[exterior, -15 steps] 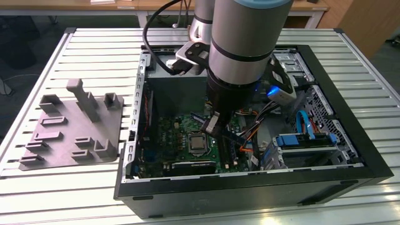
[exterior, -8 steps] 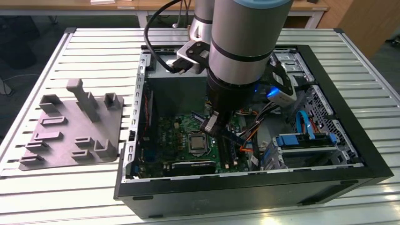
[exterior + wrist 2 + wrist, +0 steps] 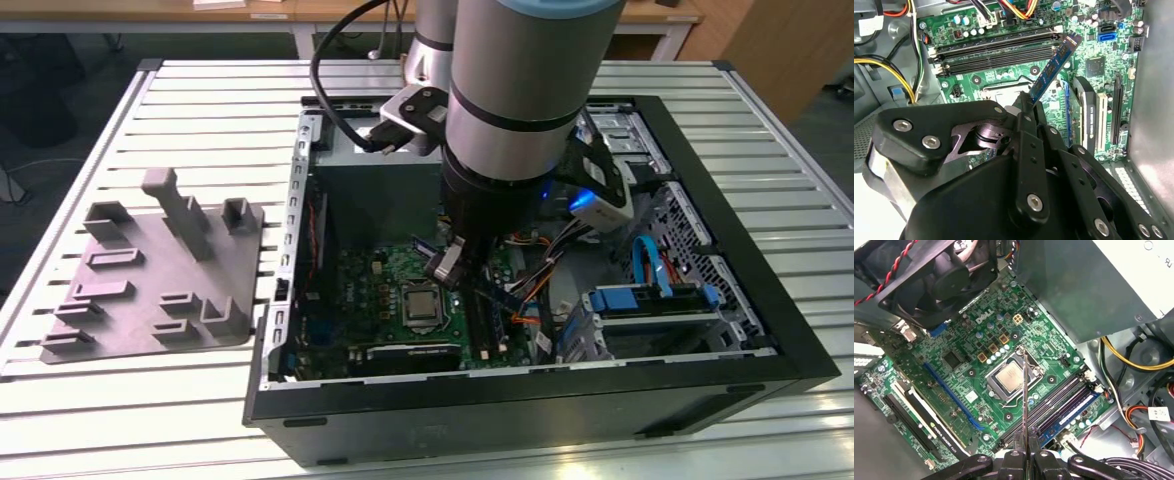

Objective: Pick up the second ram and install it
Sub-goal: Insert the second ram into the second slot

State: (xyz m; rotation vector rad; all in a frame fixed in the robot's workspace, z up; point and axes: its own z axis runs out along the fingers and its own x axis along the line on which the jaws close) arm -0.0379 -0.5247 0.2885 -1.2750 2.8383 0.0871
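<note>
Already lifted, the second ram [image 3: 1054,65] is pinched in the tool [image 3: 1026,101] above the motherboard [image 3: 1094,65], near its memory slots [image 3: 994,48] but not yet seated.

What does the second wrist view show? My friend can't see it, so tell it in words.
The black tool is shut on the second ram, holding it tilted above the green motherboard. The long black memory slots lie near the stick's far end, and yellow cables run beside the board.
</note>
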